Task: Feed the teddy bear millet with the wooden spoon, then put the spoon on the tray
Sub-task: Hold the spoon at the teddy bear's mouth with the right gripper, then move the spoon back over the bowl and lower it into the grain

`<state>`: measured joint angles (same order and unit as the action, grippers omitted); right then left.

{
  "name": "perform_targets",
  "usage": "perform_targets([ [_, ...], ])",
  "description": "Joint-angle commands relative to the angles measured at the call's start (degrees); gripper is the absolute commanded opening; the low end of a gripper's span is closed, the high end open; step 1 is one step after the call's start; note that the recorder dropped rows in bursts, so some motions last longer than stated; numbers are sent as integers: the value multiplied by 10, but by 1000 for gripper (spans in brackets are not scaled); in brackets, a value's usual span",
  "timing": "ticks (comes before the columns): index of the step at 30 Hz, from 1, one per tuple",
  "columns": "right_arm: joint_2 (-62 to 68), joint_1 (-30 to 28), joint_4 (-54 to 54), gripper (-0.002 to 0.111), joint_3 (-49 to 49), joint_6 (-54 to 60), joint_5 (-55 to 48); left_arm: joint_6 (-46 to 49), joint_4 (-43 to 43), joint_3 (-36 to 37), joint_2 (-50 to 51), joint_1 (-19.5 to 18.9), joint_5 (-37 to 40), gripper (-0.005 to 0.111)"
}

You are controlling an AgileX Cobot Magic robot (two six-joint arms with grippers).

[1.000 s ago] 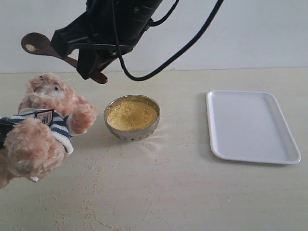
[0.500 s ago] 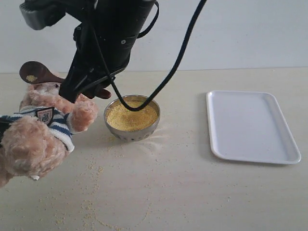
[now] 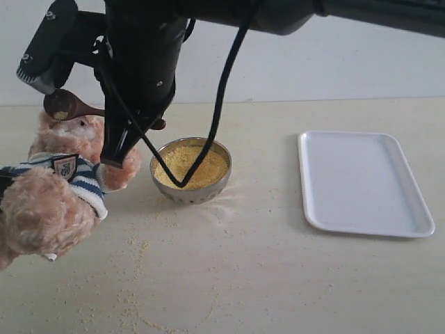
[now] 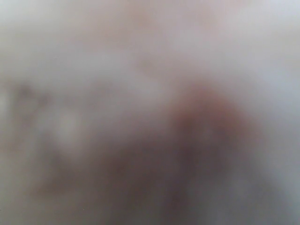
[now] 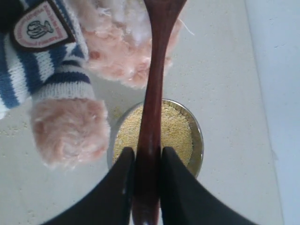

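The teddy bear [image 3: 55, 202] sits at the left, facing right, its paw [image 5: 65, 131] close to the steel bowl [image 3: 198, 197] of millet [image 3: 189, 165]. My right gripper [image 3: 124, 118] reaches across to the left, shut on the handle of the wooden spoon [image 3: 76, 106]. The spoon's bowl holds a few yellow grains just above the bear's face. In the right wrist view the gripper [image 5: 147, 152] clamps the spoon [image 5: 154, 84] over the millet [image 5: 176, 131]. The white tray [image 3: 361, 181] lies at the right. The left wrist view is all blur, so the left gripper is unreadable.
Stray millet grains [image 3: 139, 306] are scattered on the table [image 3: 278, 278] in front of the bowl and the bear. The right arm and its cables [image 3: 208, 139] hang over the bowl and the bear's head.
The right arm has come down and swung upright. The spoon's bowl dropped from high above the bear to just over its face. Bear, bowl and tray have stayed put.
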<state>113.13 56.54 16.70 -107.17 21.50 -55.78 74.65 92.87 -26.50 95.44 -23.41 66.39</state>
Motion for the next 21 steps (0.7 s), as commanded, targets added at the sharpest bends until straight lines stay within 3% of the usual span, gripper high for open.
perform_targets([
  [1, 1, 18, 65, 0, -2, -3, 1, -3, 8, 2, -1, 2, 24, 5],
  [11, 1, 53, 165, 0, -2, -15, -40, -1, 8, 2, -1, 2, 24, 5],
  [21, 1, 53, 170, 0, -2, -48, -63, -1, 11, 2, -1, 2, 24, 5],
])
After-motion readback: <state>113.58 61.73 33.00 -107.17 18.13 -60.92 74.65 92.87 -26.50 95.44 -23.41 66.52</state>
